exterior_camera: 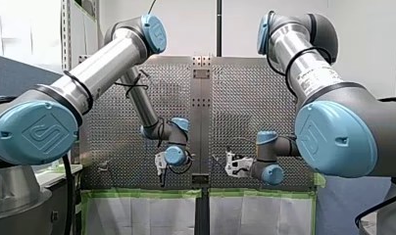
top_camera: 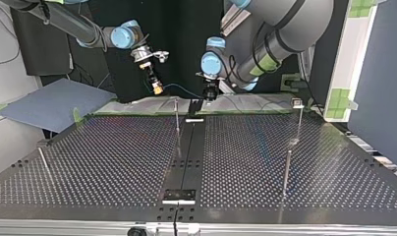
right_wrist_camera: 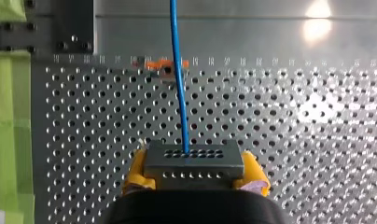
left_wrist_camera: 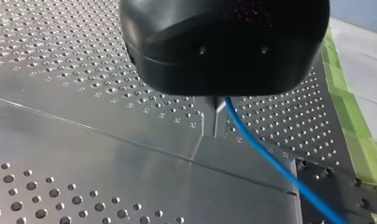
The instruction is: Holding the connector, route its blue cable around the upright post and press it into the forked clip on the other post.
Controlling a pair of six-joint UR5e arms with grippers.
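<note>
A grey connector block [right_wrist_camera: 193, 163] sits clamped between the yellow pads of my right gripper [right_wrist_camera: 194, 173], held above the perforated table. Its blue cable [right_wrist_camera: 178, 84] leaves the block's front face and runs ahead of the fingers. In the top view the cable [top_camera: 183, 90] sags from my right gripper [top_camera: 156, 87] across to my left gripper [top_camera: 209, 94]. The narrow fingers of my black left gripper [left_wrist_camera: 216, 106] are shut on the cable [left_wrist_camera: 270, 158], which trails away over the plate. A thin upright post [top_camera: 177, 120] stands just in front of both grippers. A second post carries a clip [top_camera: 297, 103] at the top view's right.
A shorter post [top_camera: 287, 169] stands nearer the camera at the top view's right, and a leaning rod [top_camera: 44, 161] at its left. An orange fitting [right_wrist_camera: 166, 65] sits on the plate ahead of my right gripper. Green tape [left_wrist_camera: 352, 116] marks the table's edge.
</note>
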